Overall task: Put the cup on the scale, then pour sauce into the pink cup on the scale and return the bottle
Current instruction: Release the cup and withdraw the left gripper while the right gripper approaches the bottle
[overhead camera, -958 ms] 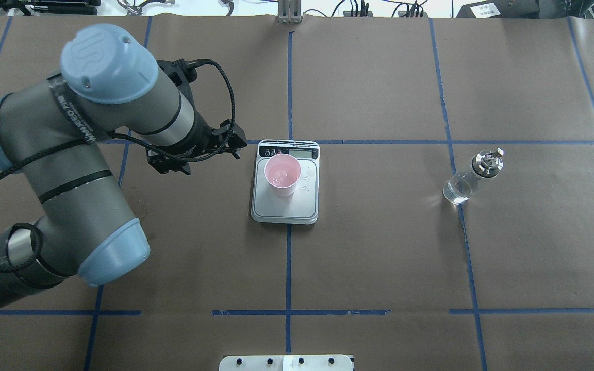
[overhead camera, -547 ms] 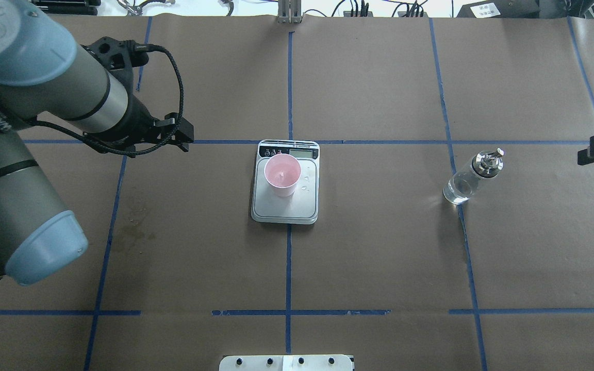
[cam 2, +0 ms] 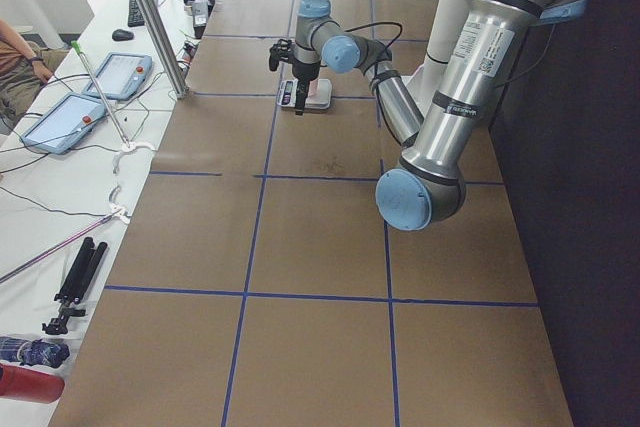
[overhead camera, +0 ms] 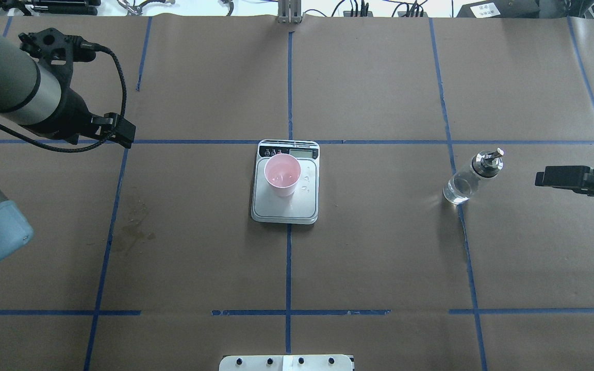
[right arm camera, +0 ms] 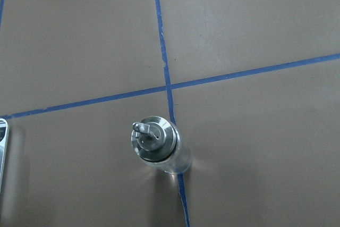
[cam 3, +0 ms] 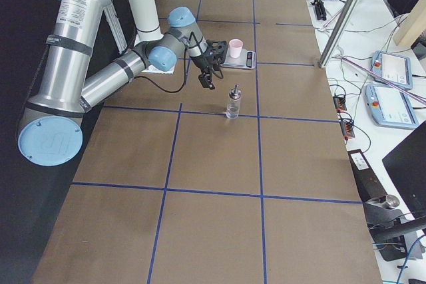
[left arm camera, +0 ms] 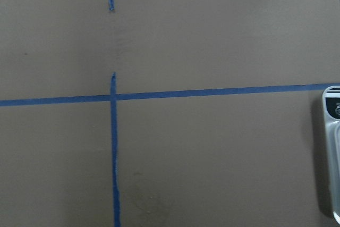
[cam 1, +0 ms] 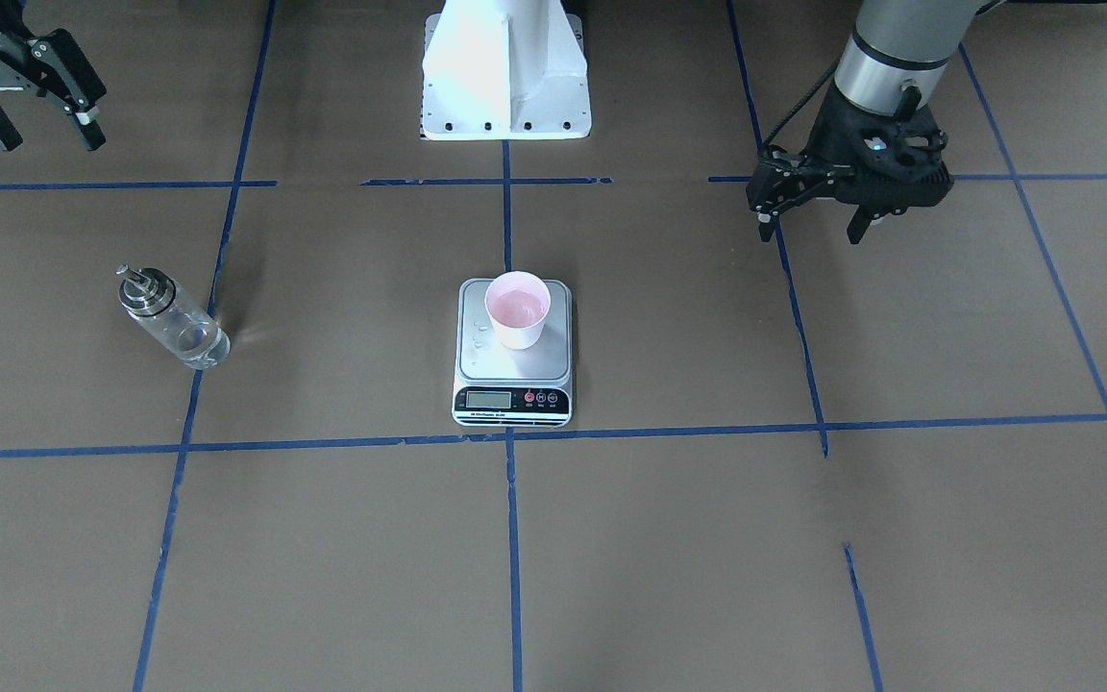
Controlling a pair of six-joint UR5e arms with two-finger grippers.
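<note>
Overhead exterior: the bottle [overhead camera: 466, 180] stands upright between the scale [overhead camera: 297, 208] and the right gripper [cam 1: 42, 133], whose fingers are apart, empty. The left gripper [cam 1: 809, 226], likewise apart, is well away; the cup [overhead camera: 282, 174] sits on the scale.

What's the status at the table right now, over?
Left gripper open, empty; right gripper open, empty. Cup upright on scale. Bottle standing apart, ungripped. Nothing between right gripper and bottle.
</note>
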